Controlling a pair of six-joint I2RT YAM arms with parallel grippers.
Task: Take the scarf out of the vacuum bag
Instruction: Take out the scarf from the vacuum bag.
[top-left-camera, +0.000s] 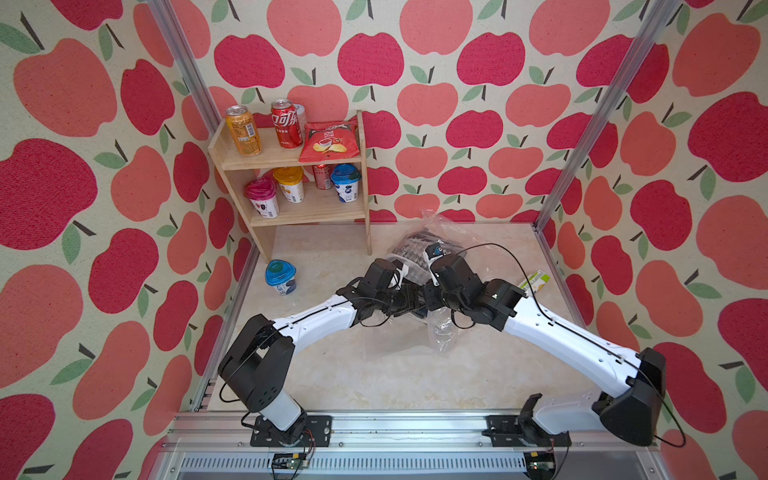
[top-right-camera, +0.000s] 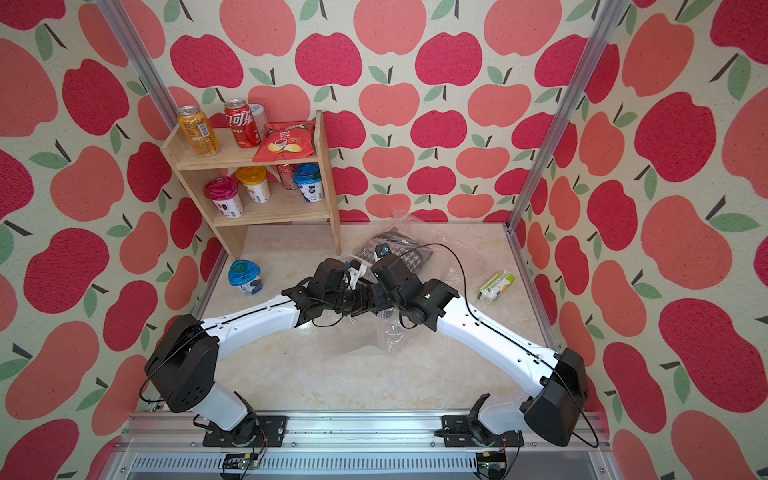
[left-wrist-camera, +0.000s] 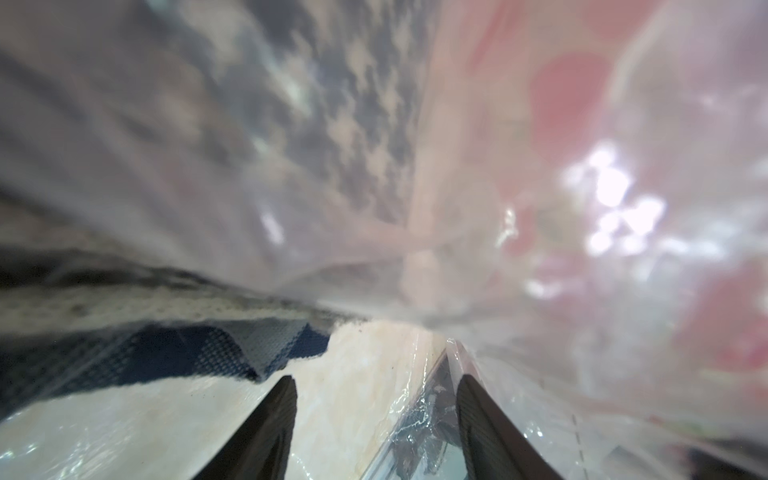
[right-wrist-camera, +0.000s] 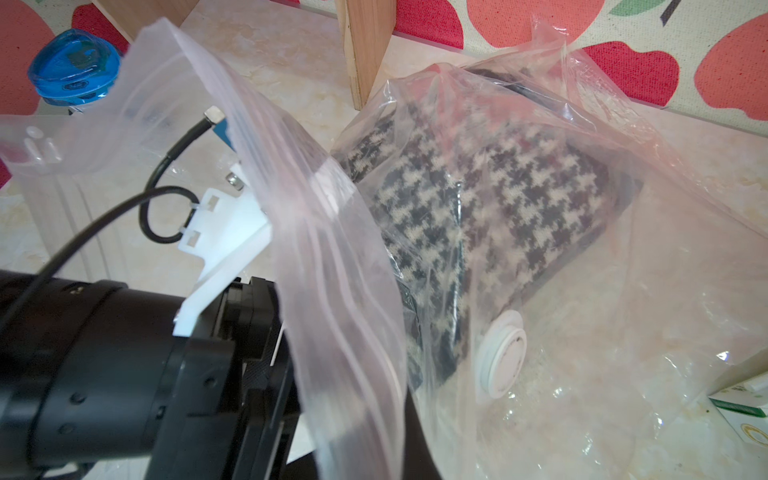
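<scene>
The vacuum bag (top-left-camera: 441, 332) (top-right-camera: 392, 334) lies crumpled mid-table, and its white valve cap (right-wrist-camera: 503, 357) shows in the right wrist view. Inside it is the scarf (top-left-camera: 411, 246) (right-wrist-camera: 478, 199), a black-and-cream houndstooth knit. Both arms meet over the bag's mouth. My left gripper (left-wrist-camera: 376, 380) is open inside the bag, with plastic all round it. The scarf's edge (left-wrist-camera: 249, 357) lies just ahead of one finger, not touching. My right gripper (right-wrist-camera: 399, 449) is shut on the bag's zip rim (right-wrist-camera: 316, 232) and holds it up; its jaws are mostly hidden by plastic.
A wooden shelf (top-left-camera: 291, 164) with cans, cups and a crisp bag stands at the back left. A blue-lidded cup (top-left-camera: 281, 276) (right-wrist-camera: 75, 70) sits on the table to the left. A green-and-white carton (top-left-camera: 534, 282) (right-wrist-camera: 744, 409) lies right of the bag.
</scene>
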